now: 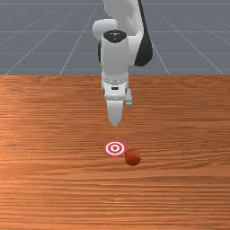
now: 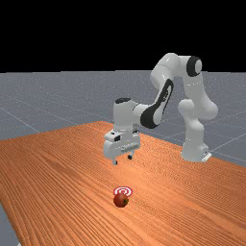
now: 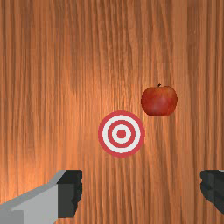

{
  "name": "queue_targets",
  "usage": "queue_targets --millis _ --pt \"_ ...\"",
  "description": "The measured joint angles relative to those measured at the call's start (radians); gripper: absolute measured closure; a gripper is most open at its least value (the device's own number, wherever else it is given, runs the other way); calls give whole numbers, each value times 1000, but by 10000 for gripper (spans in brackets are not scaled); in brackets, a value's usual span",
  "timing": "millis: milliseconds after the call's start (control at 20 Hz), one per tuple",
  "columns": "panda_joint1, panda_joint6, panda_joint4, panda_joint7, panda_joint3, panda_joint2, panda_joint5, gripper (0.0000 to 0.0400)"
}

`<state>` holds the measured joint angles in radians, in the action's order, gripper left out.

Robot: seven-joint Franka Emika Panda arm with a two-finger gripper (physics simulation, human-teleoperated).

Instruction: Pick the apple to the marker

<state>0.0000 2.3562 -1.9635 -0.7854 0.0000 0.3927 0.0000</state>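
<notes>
Clearly wide pincer [image 2: 122,160], wrist view cropping fingers [image 3: 69,193], far view's apple [image 2: 120,200] hiding marker's edge [image 2: 123,190]

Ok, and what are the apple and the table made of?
The apple looks smooth, with mottled red skin: real fruit or painted plastic, I can't tell. The table seems to be varnished wood: it has streaky orange-brown grain and a soft shine.
</notes>
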Motion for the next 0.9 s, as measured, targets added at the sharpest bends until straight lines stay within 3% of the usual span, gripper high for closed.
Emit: queue_targets --millis 50,150,250,300,350,450,550,650,900 --pt "0 0 0 0 0 0 0 151" --pt "3 -9 0 30 -5 -3 4 56" --pt "4 -12 0 41 -8 -4 6 21" --pt "23 -72 -67 214 -42 -76 -7 168" --pt "32 -134 -87 387 -74 -132 -11 258" --pt "46 -233 -78 741 -121 -173 4 347" --pt "62 -313 -47 1094 -156 -164 48 380" --pt "68 -364 -23 1308 -176 -149 94 393" --pt "75 -382 15 1433 -175 -112 135 399"
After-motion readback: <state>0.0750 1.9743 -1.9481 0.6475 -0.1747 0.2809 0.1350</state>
